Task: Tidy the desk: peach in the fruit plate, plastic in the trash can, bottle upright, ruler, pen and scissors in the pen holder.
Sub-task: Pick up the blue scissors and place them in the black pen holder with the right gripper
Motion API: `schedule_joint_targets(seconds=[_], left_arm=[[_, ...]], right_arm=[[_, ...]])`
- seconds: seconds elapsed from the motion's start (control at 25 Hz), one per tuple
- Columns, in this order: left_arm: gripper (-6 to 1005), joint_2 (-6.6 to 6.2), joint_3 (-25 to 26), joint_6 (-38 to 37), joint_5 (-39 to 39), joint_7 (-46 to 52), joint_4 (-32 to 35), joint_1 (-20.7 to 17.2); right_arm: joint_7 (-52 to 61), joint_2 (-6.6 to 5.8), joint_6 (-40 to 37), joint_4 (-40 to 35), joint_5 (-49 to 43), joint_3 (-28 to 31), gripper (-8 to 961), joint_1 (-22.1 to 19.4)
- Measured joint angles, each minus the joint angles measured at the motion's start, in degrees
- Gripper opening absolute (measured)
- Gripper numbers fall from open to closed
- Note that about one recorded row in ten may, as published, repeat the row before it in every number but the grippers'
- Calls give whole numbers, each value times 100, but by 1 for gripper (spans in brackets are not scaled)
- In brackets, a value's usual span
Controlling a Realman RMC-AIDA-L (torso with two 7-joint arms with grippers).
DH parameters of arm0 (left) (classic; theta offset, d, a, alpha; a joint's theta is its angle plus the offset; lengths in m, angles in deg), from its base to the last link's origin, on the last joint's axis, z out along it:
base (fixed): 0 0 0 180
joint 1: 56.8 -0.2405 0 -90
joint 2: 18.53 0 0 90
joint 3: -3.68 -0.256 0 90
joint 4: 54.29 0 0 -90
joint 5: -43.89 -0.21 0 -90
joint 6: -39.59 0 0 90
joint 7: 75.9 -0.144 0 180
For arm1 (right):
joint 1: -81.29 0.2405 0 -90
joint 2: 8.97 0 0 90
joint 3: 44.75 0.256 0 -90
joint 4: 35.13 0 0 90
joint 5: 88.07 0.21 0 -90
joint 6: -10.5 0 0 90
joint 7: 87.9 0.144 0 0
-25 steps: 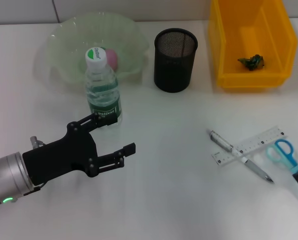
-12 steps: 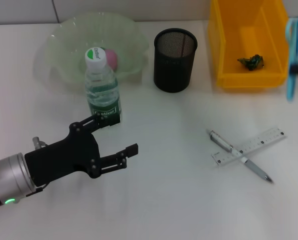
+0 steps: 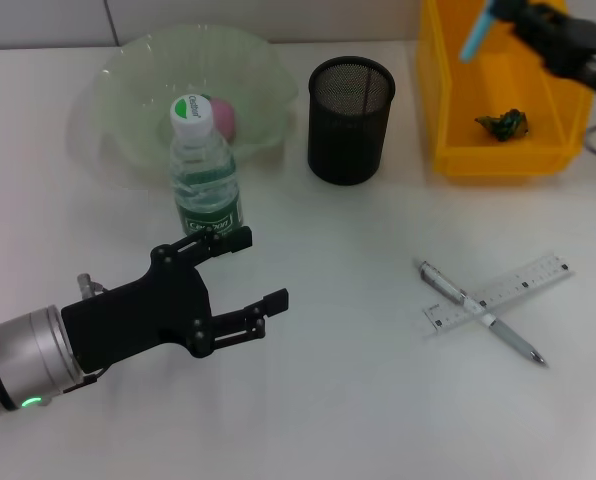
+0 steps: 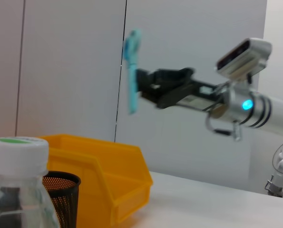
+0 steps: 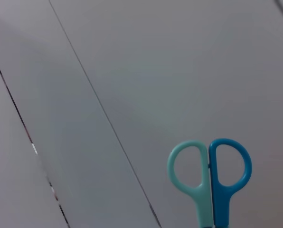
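Note:
My right gripper (image 3: 513,15) is high above the yellow trash can (image 3: 448,100), shut on the blue scissors (image 3: 475,35). The left wrist view shows those scissors (image 4: 131,71) upright in that gripper (image 4: 142,84); their handles (image 5: 209,175) show low in the right wrist view. The pen (image 3: 483,312) lies crossed over the ruler (image 3: 498,292) on the table at the right. A bottle (image 3: 206,170) stands upright before the green fruit plate (image 3: 138,70), which holds the pink peach (image 3: 223,118). Green plastic (image 3: 503,123) lies in the trash can. My left gripper (image 3: 258,270) hovers open just in front of the bottle.
The black mesh pen holder (image 3: 350,120) stands between the fruit plate and the trash can, and nothing shows inside it. A wall runs behind the table. The left wrist view has the bottle cap (image 4: 15,147) close, with the pen holder (image 4: 61,194) behind it.
My right gripper has lifted the scissors off the table at the right and carried them up and back over the trash can. The left gripper has drifted slightly rightward.

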Motion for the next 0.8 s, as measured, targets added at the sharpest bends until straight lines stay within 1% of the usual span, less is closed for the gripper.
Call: schedule_joint_targets(seconds=[0.04, 0.08, 0.12, 0.2, 0.32, 0.44, 0.48, 0.8], left_arm=[[829, 3, 5, -1, 0, 0, 0, 3], [829, 10, 5, -1, 0, 0, 0, 6], [829, 16, 6, -1, 0, 0, 0, 6], [829, 21, 7, -1, 0, 0, 0, 3], [829, 26, 7, -1, 0, 0, 0, -8], [829, 30, 7, -1, 3, -5, 0, -22], [829, 30, 7, -1, 8, -10, 0, -31], [829, 29, 7, 8, 6, -68, 0, -43]], right_arm=[[-215, 31, 203, 148, 6, -19, 225, 139], [-516, 53, 503, 446, 11, -43, 228, 390], [-516, 53, 503, 446, 11, -43, 232, 390], [-789, 54, 861, 793, 12, -45, 238, 653], [-925, 59, 1242, 919, -11, -60, 249, 841], [-954, 64, 1516, 971, -21, -292, 259, 931], [-948, 64, 1657, 977, -18, -492, 262, 958], [-824, 49, 1683, 978, -30, -568, 289, 944]])
